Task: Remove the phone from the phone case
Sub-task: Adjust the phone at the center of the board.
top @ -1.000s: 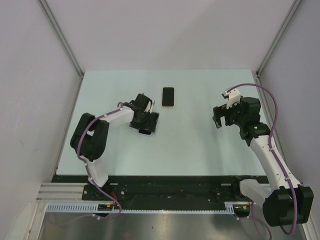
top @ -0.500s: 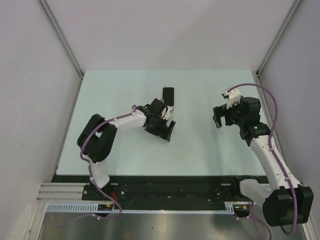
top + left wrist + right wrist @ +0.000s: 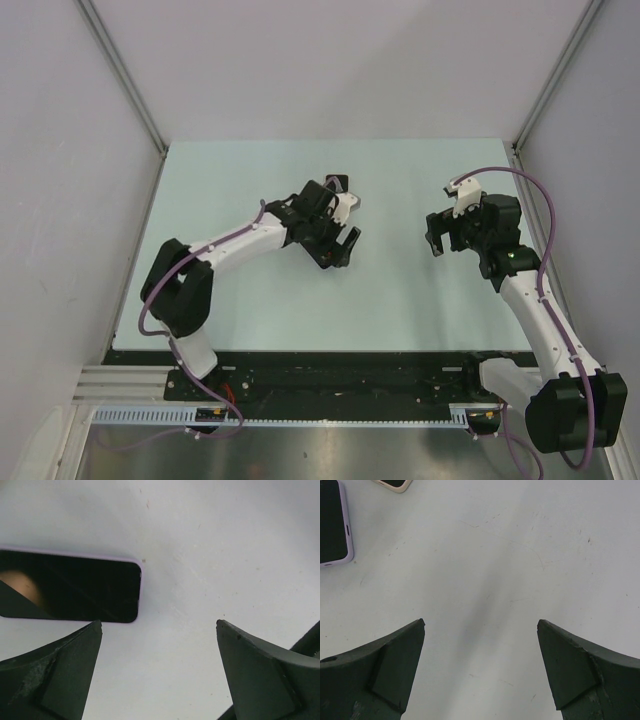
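Left gripper [image 3: 158,625]: I read fingers spread, empty, arm extended, just beside phone [image 3: 70,587] in lilac phone case [image 3: 140,575] | right gripper [image 3: 480,625]: spread, empty, well apart.

Pale green table [image 3: 400,300] boxed by plain grey walls [image 3: 330,70], metal corner posts [image 3: 122,75] rising at the table's far corners.

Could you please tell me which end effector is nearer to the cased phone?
Left. The left end effector hovers open just beside the end of the phone; the right end effector hangs well off to its right.
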`<move>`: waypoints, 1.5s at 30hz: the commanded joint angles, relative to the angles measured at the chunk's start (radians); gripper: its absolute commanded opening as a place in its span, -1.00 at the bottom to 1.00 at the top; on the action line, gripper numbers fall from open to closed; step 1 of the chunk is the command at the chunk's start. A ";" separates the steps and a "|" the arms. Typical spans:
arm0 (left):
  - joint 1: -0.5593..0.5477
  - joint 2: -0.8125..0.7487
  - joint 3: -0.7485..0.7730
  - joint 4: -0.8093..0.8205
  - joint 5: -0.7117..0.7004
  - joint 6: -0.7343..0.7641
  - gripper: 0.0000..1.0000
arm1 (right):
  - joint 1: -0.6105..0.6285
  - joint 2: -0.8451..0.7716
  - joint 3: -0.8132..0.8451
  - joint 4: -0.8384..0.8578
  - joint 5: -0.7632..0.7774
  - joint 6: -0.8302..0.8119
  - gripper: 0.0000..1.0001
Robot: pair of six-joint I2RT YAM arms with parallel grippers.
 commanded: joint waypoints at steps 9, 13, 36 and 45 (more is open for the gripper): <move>0.182 0.129 0.214 0.014 0.068 0.281 1.00 | -0.004 -0.028 0.000 0.020 0.000 -0.008 1.00; 0.210 0.192 0.234 -0.003 0.074 0.319 1.00 | -0.002 -0.023 0.000 0.020 0.003 -0.010 1.00; 0.256 0.252 0.284 -0.072 0.158 0.292 1.00 | -0.001 -0.022 0.000 0.020 0.011 -0.013 1.00; 0.260 0.324 0.332 -0.074 0.117 0.267 1.00 | -0.001 -0.023 0.000 0.016 0.011 -0.014 0.99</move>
